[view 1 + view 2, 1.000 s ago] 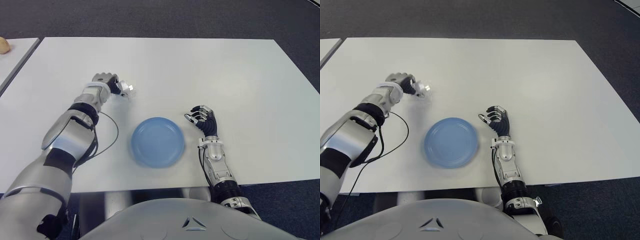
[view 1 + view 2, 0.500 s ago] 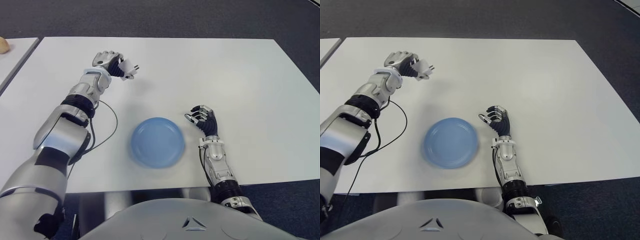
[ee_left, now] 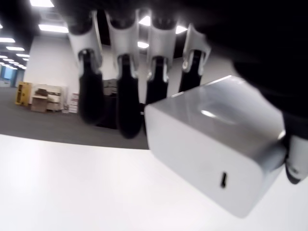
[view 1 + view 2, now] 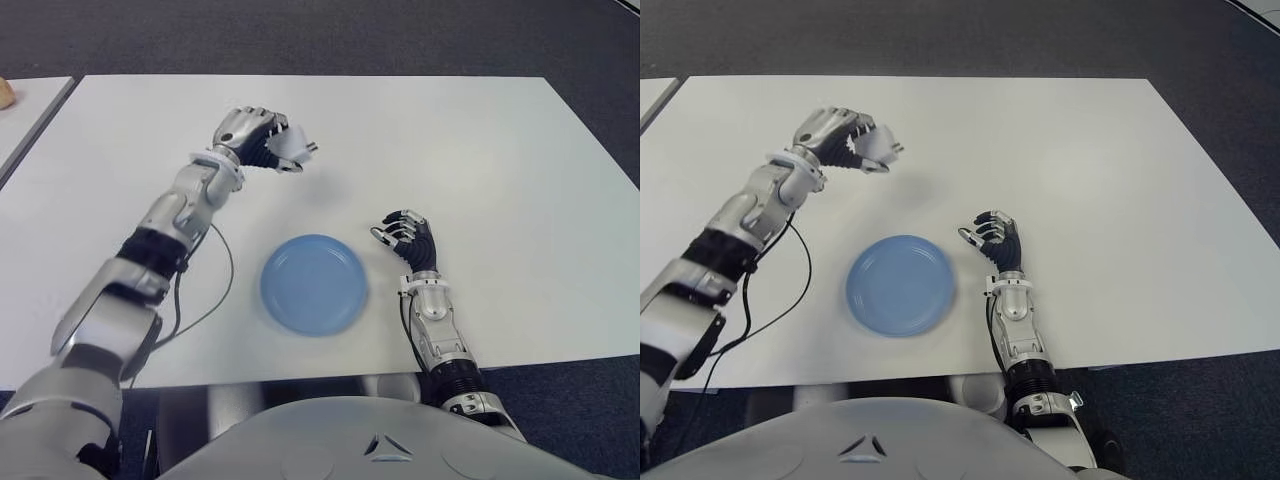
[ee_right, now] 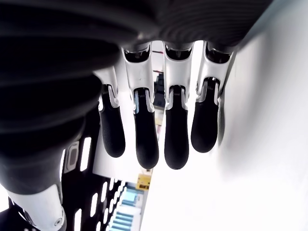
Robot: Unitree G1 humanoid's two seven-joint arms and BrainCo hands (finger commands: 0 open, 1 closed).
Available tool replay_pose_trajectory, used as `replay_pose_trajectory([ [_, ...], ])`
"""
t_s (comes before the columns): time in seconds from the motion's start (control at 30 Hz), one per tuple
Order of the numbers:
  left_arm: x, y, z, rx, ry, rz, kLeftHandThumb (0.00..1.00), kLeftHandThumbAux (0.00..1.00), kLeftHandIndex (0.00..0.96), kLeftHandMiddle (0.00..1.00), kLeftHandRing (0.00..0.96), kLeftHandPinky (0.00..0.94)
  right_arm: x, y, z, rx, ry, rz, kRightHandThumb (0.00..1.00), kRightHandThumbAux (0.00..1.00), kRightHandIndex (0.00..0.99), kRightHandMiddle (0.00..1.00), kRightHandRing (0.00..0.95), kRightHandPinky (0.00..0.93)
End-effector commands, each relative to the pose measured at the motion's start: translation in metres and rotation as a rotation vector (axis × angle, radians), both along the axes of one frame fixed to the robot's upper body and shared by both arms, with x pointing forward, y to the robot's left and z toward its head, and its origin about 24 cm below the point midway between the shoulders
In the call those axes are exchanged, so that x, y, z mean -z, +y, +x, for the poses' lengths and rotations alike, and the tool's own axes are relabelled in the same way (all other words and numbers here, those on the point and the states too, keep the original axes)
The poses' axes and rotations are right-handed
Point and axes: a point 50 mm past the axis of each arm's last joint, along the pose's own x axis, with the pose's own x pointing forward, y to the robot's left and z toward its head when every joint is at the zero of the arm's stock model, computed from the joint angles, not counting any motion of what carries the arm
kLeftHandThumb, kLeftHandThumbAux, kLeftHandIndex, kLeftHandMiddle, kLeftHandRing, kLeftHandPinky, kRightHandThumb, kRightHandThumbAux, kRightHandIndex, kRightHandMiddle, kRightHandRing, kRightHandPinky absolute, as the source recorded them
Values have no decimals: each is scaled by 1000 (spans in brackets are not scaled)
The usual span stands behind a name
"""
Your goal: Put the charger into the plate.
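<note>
In the left eye view, a white bench [image 4: 480, 130] fills the scene. The robot's left hand [image 4: 250, 138] is raised above the far left part of the bench, its fingers [image 4: 262, 150] curled around a small white charger [image 4: 288, 150] whose metal prongs stick out to the right. A round blue plate [image 4: 314, 284] lies flat near the front edge, well apart from the charger and nearer the robot. The right hand [image 4: 408, 238] shows just to the right of the plate, holding nothing, its fingers loosely curled.

The right eye view gives the same layout: the charger in the left hand beyond the plate and toward its left side, the plate bare.

In the left wrist view, the charger [image 3: 216, 154] appears close up as a smooth, glossy white block with rounded corners and a small port slot on one face. Four dark fingertips [image 3: 129, 103] hang behind it, and the block is pressed against the palm side. It looks hard, rigid and light, and its slick shell would likely slip under a weak pinch. The broad flat sides seem the safest place to hold it, clear of the prongs.

In the right wrist view, the right hand's four fingers [image 5: 175, 139] hang side by side, gently bent and grasping nothing, over bare white bench.
</note>
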Motion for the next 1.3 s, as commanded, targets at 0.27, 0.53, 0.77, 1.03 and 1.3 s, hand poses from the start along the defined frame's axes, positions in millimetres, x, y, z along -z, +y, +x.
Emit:
replay_pose_trajectory([
  [0.27, 30, -20, -51, 151, 163, -44, 949, 649, 396, 500, 515, 703, 9, -2, -5, 1, 54, -1, 705, 731, 424, 484, 503, 513],
  [0.53, 42, -34, -81, 249, 290, -29, 950, 649, 399, 499, 510, 728, 9, -2, -6, -2, 55, -2, 704, 731, 423, 485, 506, 515],
  [0.77, 52, -40, -92, 289, 391, 43, 950, 649, 401, 497, 509, 736, 9, -2, -6, -4, 58, 3, 704, 731, 423, 484, 505, 512],
  [1.03, 60, -44, -95, 302, 455, 164, 949, 650, 393, 499, 516, 751, 9, -2, -6, -7, 57, 7, 703, 731, 424, 480, 502, 508],
  [1.3, 72, -44, -100, 298, 450, 232, 948, 652, 386, 501, 522, 772, 9, -2, -6, -3, 58, 0, 704, 731, 424, 485, 505, 515],
])
